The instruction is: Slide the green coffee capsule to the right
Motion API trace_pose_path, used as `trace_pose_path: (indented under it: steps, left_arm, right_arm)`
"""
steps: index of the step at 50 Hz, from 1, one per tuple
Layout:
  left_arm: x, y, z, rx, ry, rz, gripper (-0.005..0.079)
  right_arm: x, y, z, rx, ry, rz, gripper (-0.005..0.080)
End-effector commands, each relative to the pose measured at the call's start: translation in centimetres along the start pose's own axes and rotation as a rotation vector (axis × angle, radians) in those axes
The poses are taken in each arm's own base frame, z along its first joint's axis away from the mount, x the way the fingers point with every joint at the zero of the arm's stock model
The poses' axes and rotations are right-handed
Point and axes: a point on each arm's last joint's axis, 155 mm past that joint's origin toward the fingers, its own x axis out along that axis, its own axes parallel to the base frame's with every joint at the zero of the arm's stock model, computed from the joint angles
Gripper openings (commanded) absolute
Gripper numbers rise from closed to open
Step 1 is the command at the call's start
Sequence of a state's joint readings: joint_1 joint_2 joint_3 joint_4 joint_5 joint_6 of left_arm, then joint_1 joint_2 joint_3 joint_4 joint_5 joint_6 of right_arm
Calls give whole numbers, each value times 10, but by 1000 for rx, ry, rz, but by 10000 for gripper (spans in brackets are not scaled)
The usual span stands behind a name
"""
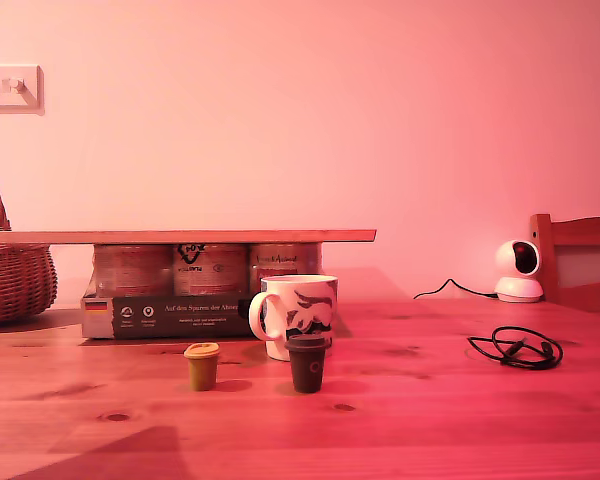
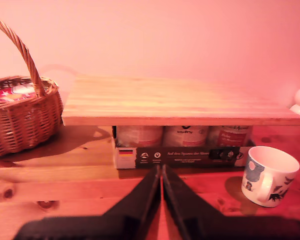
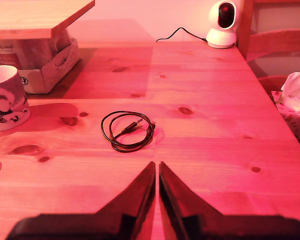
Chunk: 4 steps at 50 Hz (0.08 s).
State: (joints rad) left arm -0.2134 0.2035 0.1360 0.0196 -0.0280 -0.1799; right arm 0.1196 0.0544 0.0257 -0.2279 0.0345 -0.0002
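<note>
Both arms out of the exterior view; pose readable only through the wrist cameras. My first gripper (image 2: 161,172) held low over the wooden table (image 1: 430,420), levelled toward the carton of jars (image 2: 182,156) under the wooden board (image 2: 180,102), black fingers (image 2: 140,200) pressed together at the tips, nothing between them. Wicker basket (image 2: 20,115) off to one side of that carton, white patterned mug (image 2: 267,175) to the other. My second gripper (image 3: 156,170) likewise low and level, jaws closed tip to tip and empty, aimed past a coiled black cable (image 3: 127,131) toward a small white camera (image 3: 223,22) near the far table edge. In the exterior view, green coffee capsule (image 1: 202,365) upright on the table, just in front of the mug (image 1: 295,315) and toward the exterior view's left of it, apart from both grippers. Dark capsule (image 1: 307,362) directly in front of the mug, near the green one but not touching. Light switch (image 1: 10,88) on the wall above the basket.
</note>
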Motion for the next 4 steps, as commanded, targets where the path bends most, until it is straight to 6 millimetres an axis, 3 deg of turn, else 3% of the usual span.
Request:
trace_pose_path:
  steps: [1, 4]
  left_arm:
    - [1, 4, -15, -7, 28, 9, -21]
    - [1, 3, -15, -7, 28, 7, -21]
  right_arm:
    - [0, 0, 2, 2, -5, 1, -13]
    - [0, 0, 2, 2, -5, 1, -13]
